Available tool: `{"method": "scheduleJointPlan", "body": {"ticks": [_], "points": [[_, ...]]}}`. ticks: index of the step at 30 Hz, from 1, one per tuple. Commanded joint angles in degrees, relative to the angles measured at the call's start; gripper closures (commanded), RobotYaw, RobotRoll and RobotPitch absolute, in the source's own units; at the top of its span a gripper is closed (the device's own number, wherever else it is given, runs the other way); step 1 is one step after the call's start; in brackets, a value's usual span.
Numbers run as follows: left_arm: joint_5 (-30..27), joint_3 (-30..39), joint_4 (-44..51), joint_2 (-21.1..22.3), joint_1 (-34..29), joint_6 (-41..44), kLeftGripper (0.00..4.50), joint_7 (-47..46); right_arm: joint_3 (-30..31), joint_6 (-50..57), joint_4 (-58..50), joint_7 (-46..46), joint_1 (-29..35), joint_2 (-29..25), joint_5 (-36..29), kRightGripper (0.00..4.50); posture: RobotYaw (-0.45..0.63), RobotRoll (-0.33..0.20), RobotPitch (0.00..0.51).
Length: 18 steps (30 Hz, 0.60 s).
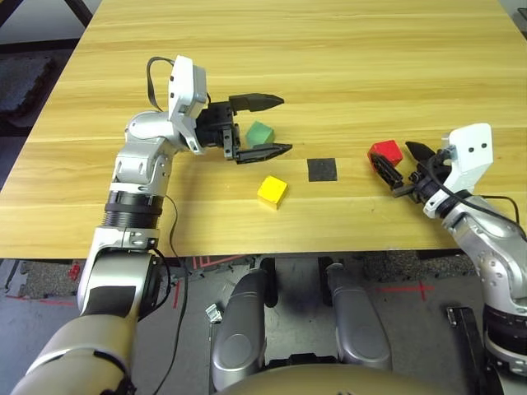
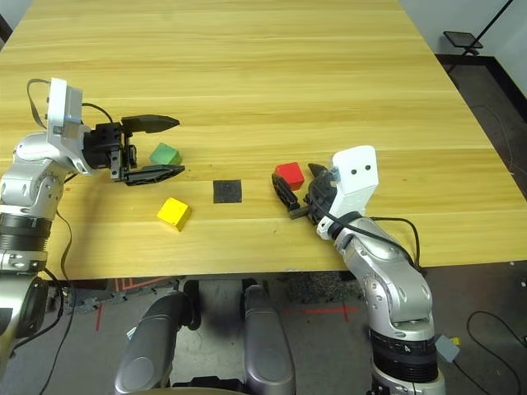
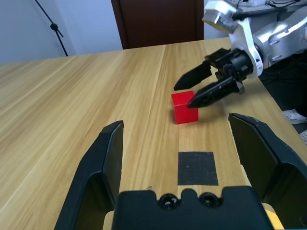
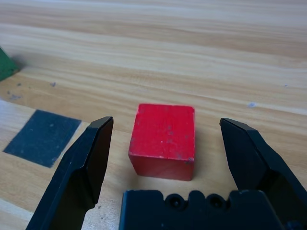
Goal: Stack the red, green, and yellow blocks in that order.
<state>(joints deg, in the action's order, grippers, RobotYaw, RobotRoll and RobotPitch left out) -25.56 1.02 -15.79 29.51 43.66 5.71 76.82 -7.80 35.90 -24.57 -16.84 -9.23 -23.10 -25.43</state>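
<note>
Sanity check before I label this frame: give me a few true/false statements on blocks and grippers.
1. The right gripper is open with the red block between its fingers, not yet clamped. True.
2. The green block sits on the red block. False: both rest on the table, far apart.
3. The left gripper is shut on the yellow block. False: it is open beside the green block; yellow lies free.
4. The black square patch has no block on it. True.
</note>
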Motion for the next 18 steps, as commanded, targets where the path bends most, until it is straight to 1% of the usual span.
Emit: {"method": "scheduleJointPlan", "body": {"ticks": [1, 2, 5, 8, 10, 12, 13, 18], "points": [[-0.6, 0.2, 1.7, 0.4, -1.3, 0.9, 0.04, -0.1, 0.9, -0.8, 0.9, -0.3, 0.8, 0.9, 0.8, 0.00, 0.14, 0.007, 0.319], [-0.6, 0.2, 1.8, 0.4, -1.2, 1.0, 0.01, -0.2, 1.0, -0.9, 1.0, -0.3, 0.8, 1.1, 0.9, 0.11, 0.14, 0.007, 0.319], [-0.6, 0.3, 1.7, 0.3, -0.8, 1.2, 0.00, -0.4, 1.2, -1.1, 1.1, -0.4, 0.9, 1.4, 1.2, 0.07, 0.14, 0.007, 0.321], [-0.6, 0.3, 1.6, 0.1, -0.6, 1.2, 0.00, -0.7, 1.2, -1.1, 1.1, -0.6, 0.8, 1.6, 1.3, 0.65, 0.14, 0.007, 0.319], [-0.6, 0.3, 1.6, -0.1, -0.6, 1.2, 0.00, -0.9, 1.1, -1.1, 1.3, -0.6, 0.7, 1.7, 1.3, 1.34, 0.14, 0.007, 0.317], [-0.6, 0.2, 1.8, -0.3, -0.7, 1.3, 0.00, -1.2, 1.1, -1.5, 1.2, -0.9, 0.6, 1.6, 1.6, 2.15, 0.14, 0.007, 0.317], [-0.6, 0.2, 1.8, -0.4, -0.6, 1.2, 0.00, -1.3, 1.1, -1.6, 1.2, -1.0, 0.5, 1.6, 1.7, 2.40, 0.14, 0.007, 0.316], [-0.4, 0.2, 1.6, -0.8, -0.4, 1.1, 0.00, -1.8, 1.6, -2.6, 1.5, -2.0, -0.2, 1.1, 2.7, 2.40, 0.15, 0.009, 0.314]]}}
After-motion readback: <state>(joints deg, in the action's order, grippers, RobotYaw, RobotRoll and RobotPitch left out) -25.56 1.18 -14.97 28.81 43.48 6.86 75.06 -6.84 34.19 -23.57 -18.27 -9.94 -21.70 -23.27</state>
